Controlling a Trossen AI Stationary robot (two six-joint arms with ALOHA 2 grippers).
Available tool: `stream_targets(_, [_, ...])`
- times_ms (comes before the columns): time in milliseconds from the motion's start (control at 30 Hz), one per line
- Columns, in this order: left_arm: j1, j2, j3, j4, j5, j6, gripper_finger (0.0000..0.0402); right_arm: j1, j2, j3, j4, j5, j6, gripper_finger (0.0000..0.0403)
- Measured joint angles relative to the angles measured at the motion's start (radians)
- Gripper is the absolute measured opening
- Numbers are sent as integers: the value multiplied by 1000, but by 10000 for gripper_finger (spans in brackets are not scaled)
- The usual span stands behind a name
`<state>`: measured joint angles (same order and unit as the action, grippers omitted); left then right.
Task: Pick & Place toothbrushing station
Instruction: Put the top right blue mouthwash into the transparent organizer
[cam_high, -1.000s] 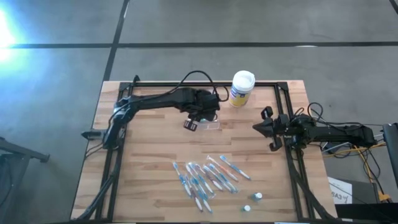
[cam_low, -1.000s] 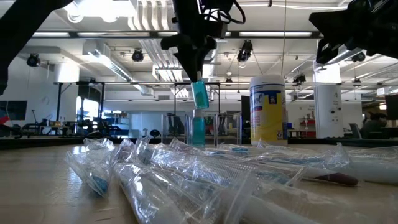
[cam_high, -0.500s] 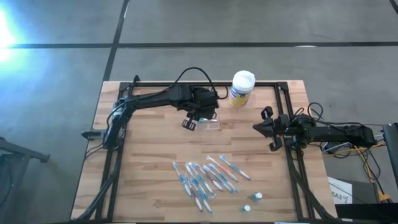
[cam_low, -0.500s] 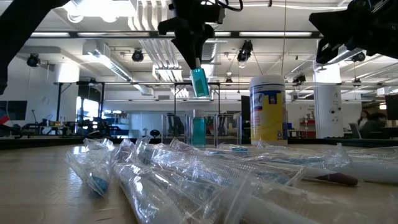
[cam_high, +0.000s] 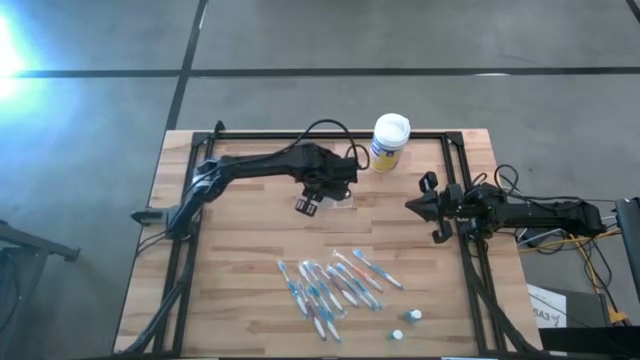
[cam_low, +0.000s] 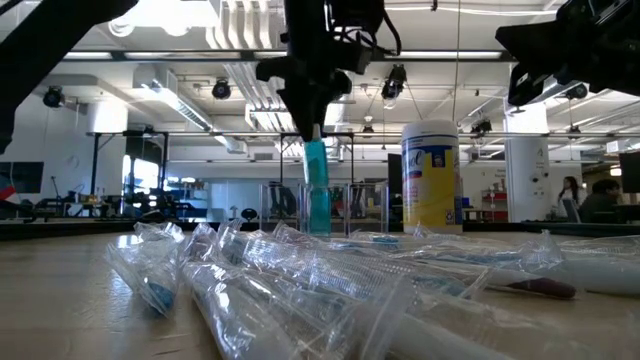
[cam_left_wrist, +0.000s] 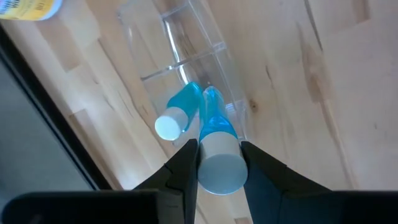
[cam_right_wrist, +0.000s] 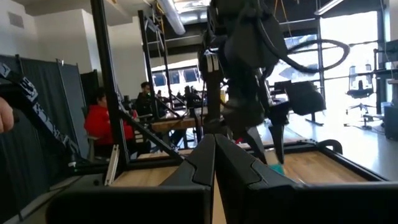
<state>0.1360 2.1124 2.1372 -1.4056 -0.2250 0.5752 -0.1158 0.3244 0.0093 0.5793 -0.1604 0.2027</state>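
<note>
Wooden table with two dark arms, seen from above and from table height. The left end effector hangs over the far middle of the table, pointing down, its two fingers clamped on a small blue tube with a white cap. The tube is held upright, its blue end lowered to the mouth of the toothbrushing station, a small see-through plastic cup standing on the table directly below the end effector. A second blue tube with a white cap already stands inside the cup, leaning beside the held one. In the low view the held tube hangs just above the cup.

Just beyond and to the right of the cup stands a yellow canister with a white lid, upright and apart from the cup. Nearer the front of the table lies a loose heap of wrapped toothbrushes, blue-white and pink, in clear sleeves; two more small tubes lie near the front right corner.

The right end effector waits at the right edge of the table, raised off the surface, its fingers together. People are seated in the room beyond.
</note>
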Motion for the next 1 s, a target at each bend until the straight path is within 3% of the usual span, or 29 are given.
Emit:
stream_targets(633, [29, 130, 0, 24, 26, 32, 100, 0, 3, 0, -3, -5, 4, 8])
stream_targets(1000, [38, 143, 2, 26, 30, 13, 99, 0, 3, 0, 1, -4, -1, 8])
